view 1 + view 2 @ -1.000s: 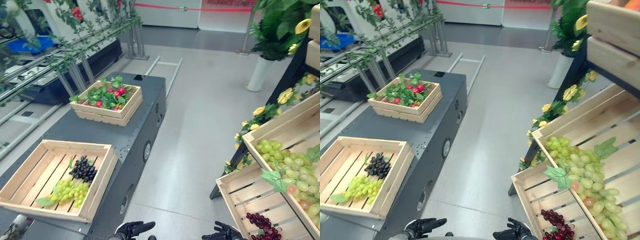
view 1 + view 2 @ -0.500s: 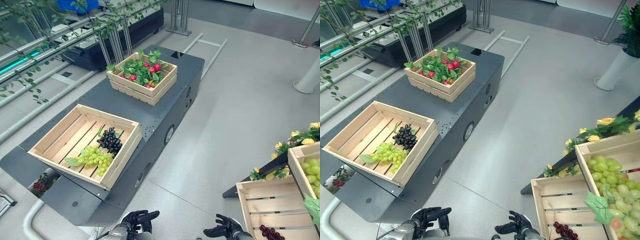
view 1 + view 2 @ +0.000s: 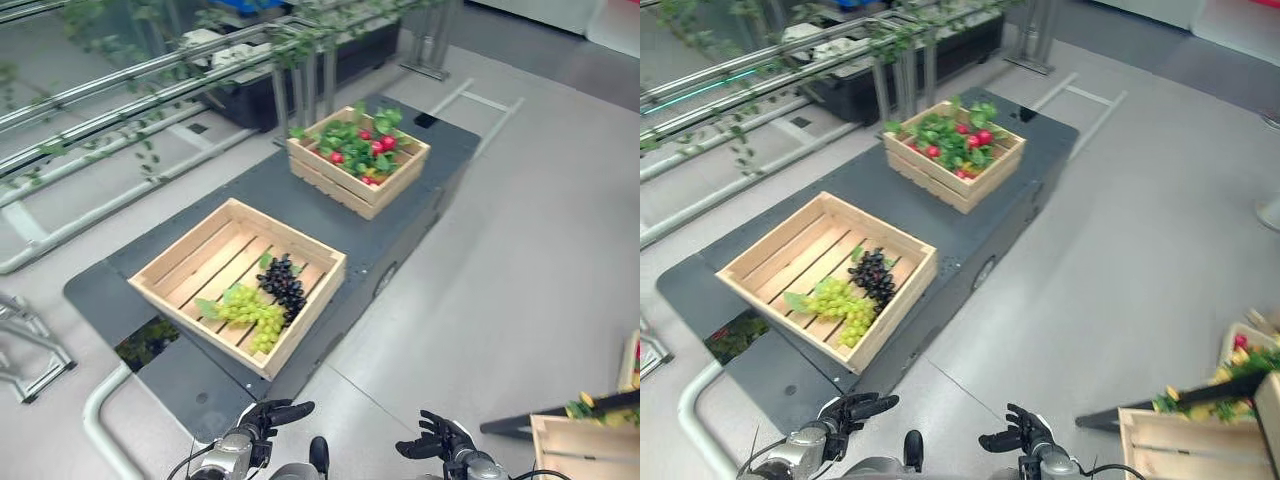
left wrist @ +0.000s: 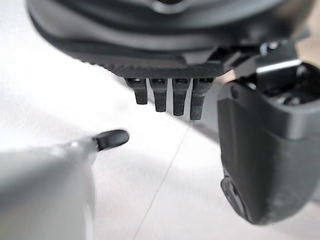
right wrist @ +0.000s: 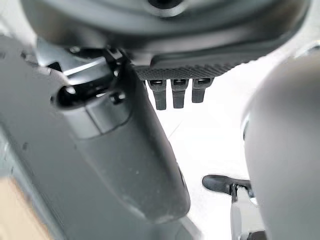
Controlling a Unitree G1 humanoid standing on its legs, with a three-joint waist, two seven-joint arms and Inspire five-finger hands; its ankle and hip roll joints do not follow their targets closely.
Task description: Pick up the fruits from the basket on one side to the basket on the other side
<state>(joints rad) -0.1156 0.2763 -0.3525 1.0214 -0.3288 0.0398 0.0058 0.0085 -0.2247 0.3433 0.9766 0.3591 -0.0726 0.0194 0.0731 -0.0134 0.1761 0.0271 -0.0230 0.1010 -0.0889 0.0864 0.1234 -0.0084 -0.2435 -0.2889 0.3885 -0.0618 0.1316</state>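
A light wooden crate [image 3: 170,268] sits on the near end of a dark grey platform [image 3: 150,246]. It holds a green grape bunch [image 3: 252,313] and a black grape bunch [image 3: 285,285]. A second crate [image 3: 322,179] further back holds red fruits [image 3: 379,144] among green leaves. My left hand [image 3: 268,416] and right hand [image 3: 438,440] hang low at the bottom of the eye views, well short of the platform. Both are open with relaxed fingers [image 4: 173,99] and hold nothing. At the right edge, the corner of another wooden crate [image 3: 588,448] shows on the floor side.
Metal rails with green vines [image 3: 180,70] run along the far left behind the platform. A white curved pipe [image 3: 96,418] lies on the floor at the near left. Yellow flowers [image 3: 1240,362] on a dark stand sit at the right. Grey floor [image 3: 520,260] spreads between platform and right crates.
The camera has swung left and down: the platform and its crates now sit centre, and the right-hand grape crates have slid almost out of view. Both hands stay open and low.
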